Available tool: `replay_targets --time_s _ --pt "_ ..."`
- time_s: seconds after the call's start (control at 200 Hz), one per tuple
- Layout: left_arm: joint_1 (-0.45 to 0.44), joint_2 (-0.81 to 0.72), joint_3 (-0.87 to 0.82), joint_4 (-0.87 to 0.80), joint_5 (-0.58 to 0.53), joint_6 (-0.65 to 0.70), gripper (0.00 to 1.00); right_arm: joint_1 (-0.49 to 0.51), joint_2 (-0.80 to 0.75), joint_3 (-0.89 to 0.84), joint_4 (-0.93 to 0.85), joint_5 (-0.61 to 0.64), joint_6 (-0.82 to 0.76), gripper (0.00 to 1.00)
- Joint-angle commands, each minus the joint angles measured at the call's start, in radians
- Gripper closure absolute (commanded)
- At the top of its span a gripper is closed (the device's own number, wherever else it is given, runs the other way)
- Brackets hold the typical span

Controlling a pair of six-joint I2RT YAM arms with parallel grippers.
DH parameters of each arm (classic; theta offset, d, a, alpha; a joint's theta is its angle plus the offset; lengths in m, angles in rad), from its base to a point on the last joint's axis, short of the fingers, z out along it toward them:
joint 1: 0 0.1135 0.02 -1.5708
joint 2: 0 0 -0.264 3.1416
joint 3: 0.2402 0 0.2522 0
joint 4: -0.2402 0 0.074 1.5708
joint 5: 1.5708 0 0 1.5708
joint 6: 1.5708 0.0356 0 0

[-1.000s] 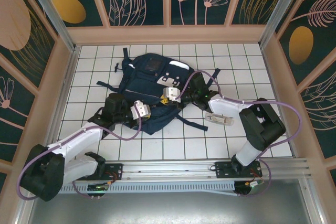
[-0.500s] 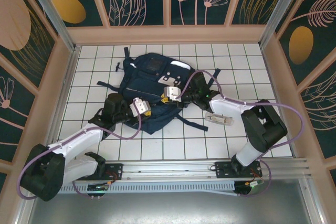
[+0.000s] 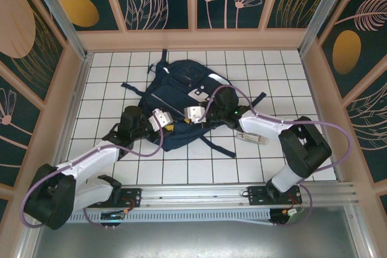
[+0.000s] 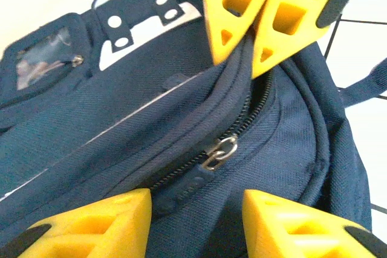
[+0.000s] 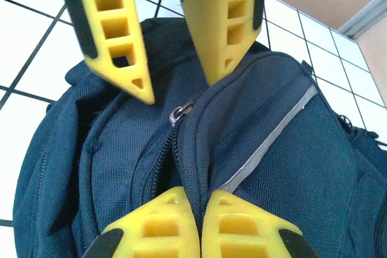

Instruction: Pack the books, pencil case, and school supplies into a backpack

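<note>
The dark navy backpack [image 3: 181, 89] lay flat near the middle of the white tiled counter [image 3: 272, 83], and both arms reached in over its near end. The right hand [image 5: 201, 196] was closed all but completely: in its own wrist view the two yellow fingers [image 5: 169, 225] pressed side by side, with a raised fold of the backpack's fabric pinched between them just beside the zipper track. The left hand [image 4: 195, 200] faced it from the other side and stood wide open, a finger on each side of the zipper line. It gripped nothing, and the small metal zipper pull [image 4: 219, 151] lay in the gap between its fingertips without visibly touching either one. The two hands sat close together over the same seam, tips nearly meeting. A thin white stripe [image 5: 272, 143] ran along the panel beside the pinched fold. A pale slim piece [image 3: 251, 138] lay on the counter beside the right forearm, apart from the backpack.
</note>
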Motion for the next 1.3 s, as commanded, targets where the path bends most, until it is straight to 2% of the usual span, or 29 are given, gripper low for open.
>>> replay_targets --time_s 0.0,0.115,0.32,0.405,0.465,0.571,0.606,0.666,0.806,0.891,0.976,1.071,1.201,1.221,1.261,1.296 --pt "0.006 -0.013 -0.011 0.008 -0.055 0.012 0.57 0.026 -0.041 0.036 -0.026 -0.099 -0.047 1.0" --pt "0.006 0.044 0.021 0.008 -0.041 0.003 0.59 0.029 -0.034 0.065 -0.049 -0.113 -0.064 1.0" --pt "0.004 0.109 0.067 -0.002 0.052 0.068 0.63 0.042 -0.039 0.072 -0.024 -0.127 -0.055 1.0" --pt "0.004 0.119 0.067 0.011 0.123 0.099 0.65 0.054 -0.037 0.072 -0.012 -0.127 -0.057 1.0" --pt "0.004 0.14 0.083 -0.007 0.168 0.127 0.76 0.064 -0.034 0.07 -0.004 -0.115 -0.058 1.0" --pt "0.004 0.174 0.125 -0.078 0.178 0.136 0.96 0.065 -0.035 0.067 -0.005 -0.084 -0.066 1.0" --pt "0.004 0.177 0.129 -0.089 0.169 0.131 1.0 0.063 -0.037 0.065 -0.018 -0.069 -0.078 1.0" --pt "0.004 0.176 0.13 -0.095 0.131 0.128 1.0 0.057 -0.051 0.05 -0.028 -0.05 -0.093 1.0" --pt "0.01 0.143 0.14 -0.121 -0.071 0.075 1.0 0.024 -0.076 0.012 -0.062 -0.003 -0.139 1.0" --pt "0.053 0.12 0.13 -0.118 -0.188 0.037 1.0 0.013 -0.072 -0.005 -0.116 0.069 -0.207 1.0" --pt "0.119 0.107 0.131 -0.113 -0.26 -0.008 1.0 0.004 -0.068 -0.044 -0.089 0.122 -0.236 1.0" --pt "0.151 0.091 0.129 -0.116 -0.303 -0.003 1.0 -0.008 -0.051 -0.058 -0.054 0.14 -0.231 1.0" --pt "0.17 0.098 0.142 -0.166 -0.279 0.002 1.0 -0.016 -0.021 -0.06 -0.005 0.164 -0.176 1.0" --pt "0.169 0.099 0.152 -0.193 -0.263 -0.001 1.0 -0.018 -0.018 -0.055 0.001 0.152 -0.136 0.94" --pt "0.168 0.098 0.174 -0.248 -0.19 -0.005 1.0 -0.023 -0.014 -0.029 -0.017 0.101 -0.073 0.71" --pt "0.167 0.087 0.18 -0.272 -0.122 -0.012 1.0 -0.02 -0.011 -0.004 -0.032 0.057 -0.005 0.62"
